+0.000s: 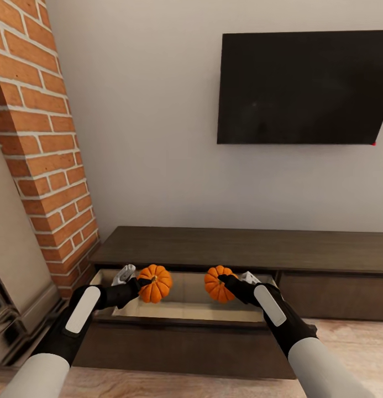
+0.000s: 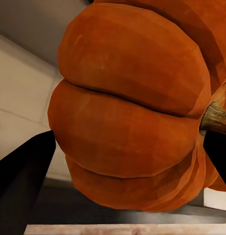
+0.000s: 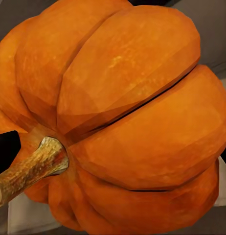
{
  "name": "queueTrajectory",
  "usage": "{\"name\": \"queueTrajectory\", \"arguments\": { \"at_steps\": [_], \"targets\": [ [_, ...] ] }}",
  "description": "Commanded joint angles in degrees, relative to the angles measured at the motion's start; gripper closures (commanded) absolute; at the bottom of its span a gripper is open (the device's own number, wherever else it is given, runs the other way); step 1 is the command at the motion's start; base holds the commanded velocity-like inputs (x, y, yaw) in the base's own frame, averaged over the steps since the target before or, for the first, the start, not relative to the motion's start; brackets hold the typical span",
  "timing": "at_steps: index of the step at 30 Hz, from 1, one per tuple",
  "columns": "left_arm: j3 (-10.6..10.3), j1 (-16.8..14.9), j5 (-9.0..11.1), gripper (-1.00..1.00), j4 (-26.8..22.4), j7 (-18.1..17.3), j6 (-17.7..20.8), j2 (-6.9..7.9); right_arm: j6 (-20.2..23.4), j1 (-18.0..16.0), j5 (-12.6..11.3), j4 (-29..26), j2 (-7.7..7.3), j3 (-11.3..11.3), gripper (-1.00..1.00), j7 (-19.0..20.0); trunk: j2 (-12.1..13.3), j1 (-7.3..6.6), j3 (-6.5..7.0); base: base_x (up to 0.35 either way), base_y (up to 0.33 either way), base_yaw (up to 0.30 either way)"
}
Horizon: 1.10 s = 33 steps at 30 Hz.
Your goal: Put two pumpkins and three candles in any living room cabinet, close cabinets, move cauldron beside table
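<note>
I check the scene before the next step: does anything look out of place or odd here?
Nothing stands out. Each claw, left and right, holds a pumpkin (left one, right one) over the cabinet's open drawer. The open drawer fits the task.

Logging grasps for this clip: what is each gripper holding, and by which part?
Each holds a pumpkin by its ribbed sides: left gripper its pumpkin, right gripper the other pumpkin, over the open cabinet drawer.
</note>
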Motion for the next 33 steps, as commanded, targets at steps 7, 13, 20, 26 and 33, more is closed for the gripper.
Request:
{"name": "queueTrajectory", "arguments": {
  "at_steps": [7,13,20,26,33],
  "targets": [
    [0.0,0.0,0.7,1.00,-0.1,0.6,0.3,-0.04,0.0,0.0,-0.7,0.1,-0.05,0.3,1.00,-0.6,0.0,-0.01,-0.06,0.193,-0.029,0.000],
    [0.0,0.0,0.7,1.00,-0.1,0.5,0.3,-0.06,-0.3,0.0,-0.7,0.2,-0.05,0.3,1.00,-0.6,0.0,-0.01,-0.06,0.111,-0.005,0.000],
    [0.0,0.0,0.7,1.00,-0.1,0.5,0.3,-0.01,-0.9,0.0,-0.7,0.3,-0.05,0.3,1.00,-0.6,0.0,-0.01,-0.06,0.094,0.000,0.000],
    [0.0,0.0,0.7,1.00,-0.1,0.2,0.3,0.01,-0.9,0.0,-0.7,0.3,-0.07,0.3,1.00,-0.6,-0.1,0.05,-0.51,0.003,0.000,0.000],
    [0.0,0.0,0.6,1.00,-0.1,0.3,0.3,0.01,-1.0,0.0,-0.7,0.3,-0.04,0.3,1.00,-0.6,-0.1,0.23,-2.06,0.000,0.000,0.000]
  ]
}}
